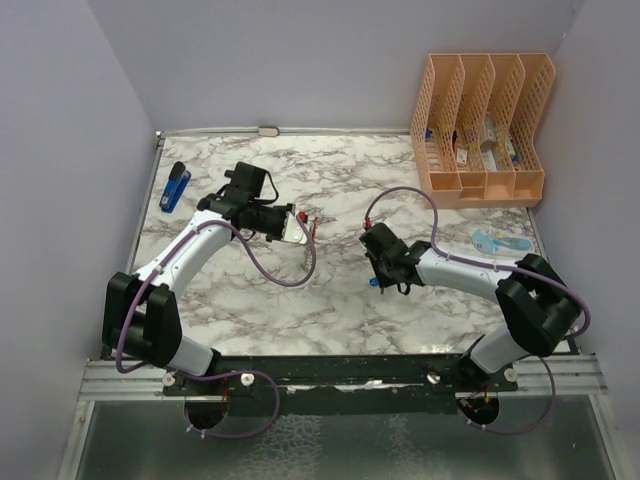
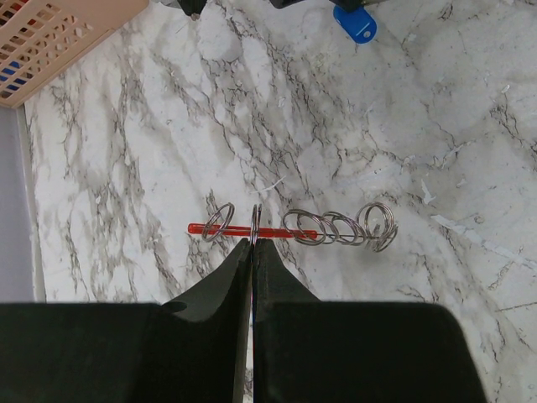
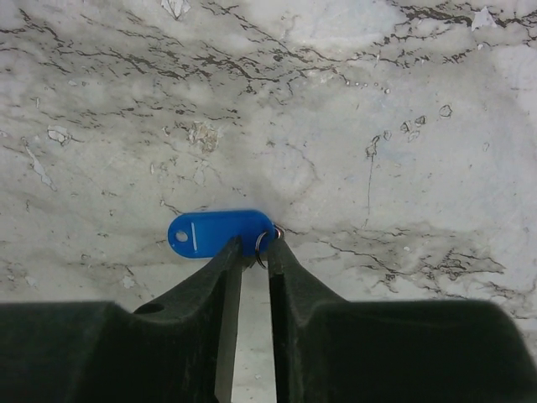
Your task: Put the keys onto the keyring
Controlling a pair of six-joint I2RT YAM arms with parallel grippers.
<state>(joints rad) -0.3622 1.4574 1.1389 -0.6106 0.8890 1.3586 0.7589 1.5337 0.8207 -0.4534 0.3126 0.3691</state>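
Observation:
My left gripper [image 1: 287,226] is shut on the keyring [image 1: 300,226], held above the marble table at centre left. In the left wrist view the keyring [image 2: 239,228] shows edge-on, a red bar running into silver wire, with several silver split rings [image 2: 340,227] threaded on it just beyond my closed fingertips [image 2: 253,245]. My right gripper [image 1: 384,274] is low at centre right. Its narrow jaws [image 3: 256,248] are part open around the small ring of the blue key [image 3: 216,232], whose blue head sticks out to the left. The blue key also shows in the top view [image 1: 374,283] and the left wrist view [image 2: 355,23].
An orange file organizer [image 1: 482,130] holding small items stands at the back right and shows in the left wrist view [image 2: 50,38]. A dark-blue stapler [image 1: 174,187] lies at the far left. A light-blue object [image 1: 500,241] lies by the right edge.

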